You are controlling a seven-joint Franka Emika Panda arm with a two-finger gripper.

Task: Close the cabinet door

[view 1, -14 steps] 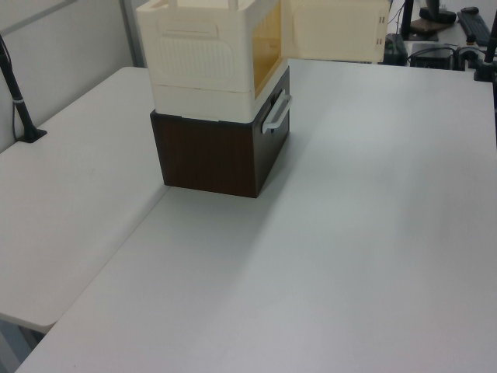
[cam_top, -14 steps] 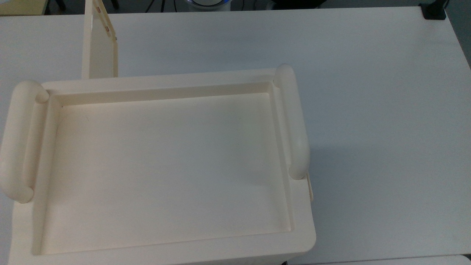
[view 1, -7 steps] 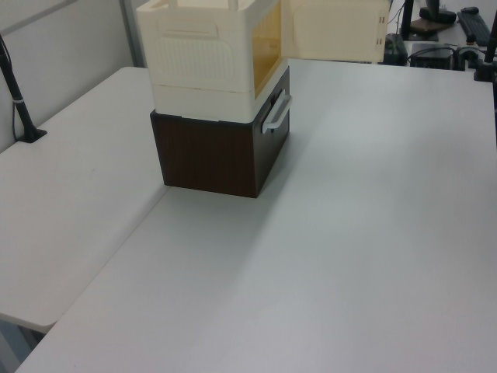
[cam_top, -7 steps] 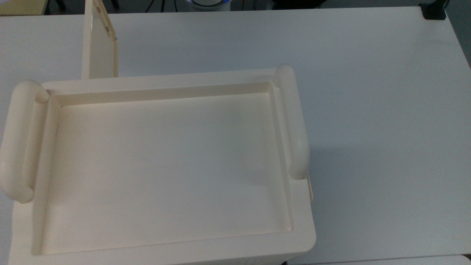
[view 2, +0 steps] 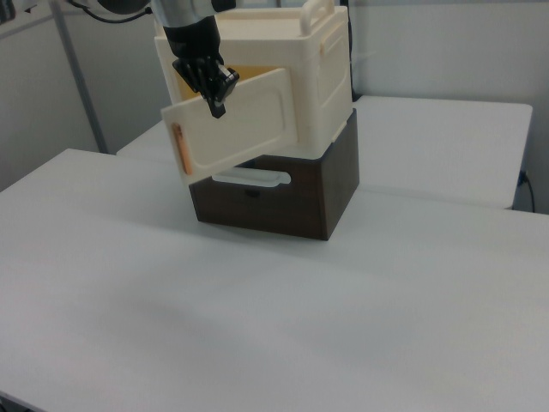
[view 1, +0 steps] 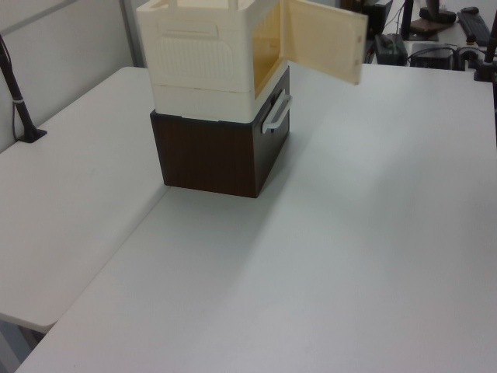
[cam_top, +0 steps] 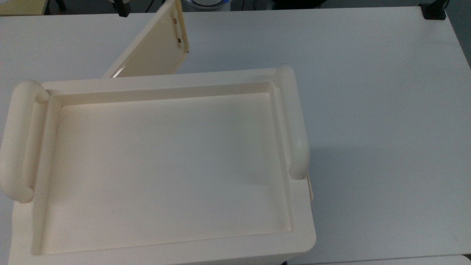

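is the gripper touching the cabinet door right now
Not touching. In the right view the gripper overlaps the outer face of the cabinet door near its top edge, but the top view shows a gap between them, while the door stands partly open.

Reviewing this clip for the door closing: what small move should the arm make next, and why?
Probably push the cabinet door toward the cabinet. In the right view the gripper sits in front of the door's upper outer face, and the door hangs partly open, angled away from the opening with amber interior showing in the left view.
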